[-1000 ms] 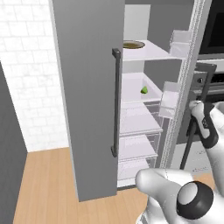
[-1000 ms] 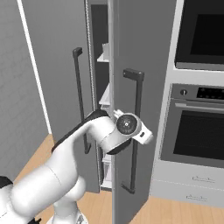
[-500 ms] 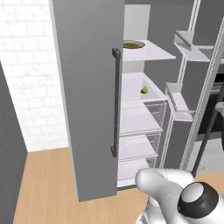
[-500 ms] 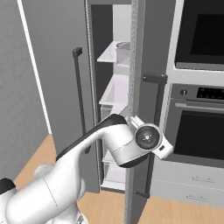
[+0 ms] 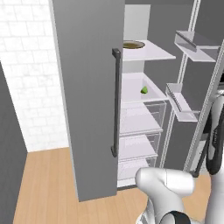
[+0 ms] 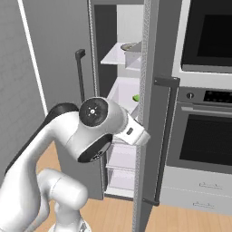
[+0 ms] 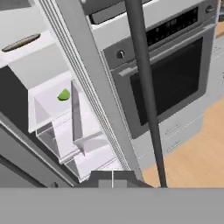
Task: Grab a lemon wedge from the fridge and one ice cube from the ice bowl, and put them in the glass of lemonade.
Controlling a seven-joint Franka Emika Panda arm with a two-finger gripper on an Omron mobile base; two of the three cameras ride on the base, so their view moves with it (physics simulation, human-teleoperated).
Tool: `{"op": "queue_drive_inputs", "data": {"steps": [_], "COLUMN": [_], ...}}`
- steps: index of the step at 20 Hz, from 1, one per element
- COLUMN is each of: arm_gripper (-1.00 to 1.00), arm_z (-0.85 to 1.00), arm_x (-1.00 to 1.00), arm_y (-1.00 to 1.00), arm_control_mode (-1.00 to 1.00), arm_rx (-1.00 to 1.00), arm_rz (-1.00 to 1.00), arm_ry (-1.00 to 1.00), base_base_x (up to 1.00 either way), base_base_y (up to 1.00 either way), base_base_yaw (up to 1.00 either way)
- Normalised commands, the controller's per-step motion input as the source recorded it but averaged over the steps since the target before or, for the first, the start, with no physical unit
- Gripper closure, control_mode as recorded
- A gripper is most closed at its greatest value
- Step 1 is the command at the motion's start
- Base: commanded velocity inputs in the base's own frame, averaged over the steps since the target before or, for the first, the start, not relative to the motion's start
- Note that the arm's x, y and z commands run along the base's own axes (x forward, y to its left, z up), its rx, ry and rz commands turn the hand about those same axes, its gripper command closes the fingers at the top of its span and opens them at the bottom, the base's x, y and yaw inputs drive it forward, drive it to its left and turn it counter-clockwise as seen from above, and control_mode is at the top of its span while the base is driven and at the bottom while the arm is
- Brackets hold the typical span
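Observation:
The fridge (image 5: 87, 87) stands with its right door open and left door shut, its white shelves and clear drawers showing. On a middle shelf lies the lemon wedge (image 5: 144, 90) (image 6: 136, 97) (image 7: 64, 95), small and yellow-green. My gripper (image 7: 112, 179) is at the outer side of the right door (image 6: 147, 113), close beside its dark bar handle (image 7: 144, 87). The fingers look shut together with nothing between them, and the handle runs just to their right. The wedge is well beyond the gripper, inside the fridge. The ice bowl, ice cube and glass of lemonade are out of view.
A brown-rimmed flat dish (image 5: 133, 44) (image 6: 130, 46) sits on the top shelf. The black-fronted oven (image 6: 208, 136) (image 7: 175, 78) is right of the fridge. Door shelves (image 5: 188, 43) jut from the right door. Wooden floor lies below, and a white brick wall (image 5: 30, 78) is to the left.
The right fridge door has swung wide open, now edge-on in the right base view. My arm has moved left in that view. The wedge has not moved.

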Motion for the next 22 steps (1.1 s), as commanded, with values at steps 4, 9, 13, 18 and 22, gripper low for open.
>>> {"op": "queue_drive_inputs", "data": {"steps": [4,9,13,18,22], "arm_gripper": [1.00,1.00,1.00,-1.00,-1.00], "arm_z": [0.29,0.05,0.00,0.00,-0.06], "arm_x": [0.22,0.51,0.80,0.95,1.00], "arm_y": [1.00,1.00,0.82,0.26,-0.34], "arm_control_mode": [-1.00,-1.00,-1.00,-1.00,-1.00], "arm_rx": [-0.32,-0.32,-0.35,-0.35,-0.30], "arm_rz": [-0.15,-0.28,-0.27,-0.27,-0.18], "arm_ry": [0.24,0.29,0.32,0.34,0.33], "base_base_x": [0.00,0.00,0.00,0.00,0.00], "base_base_y": [0.00,0.00,0.00,0.00,0.00], "base_base_yaw": [0.00,0.00,0.00,0.00,0.00]}}
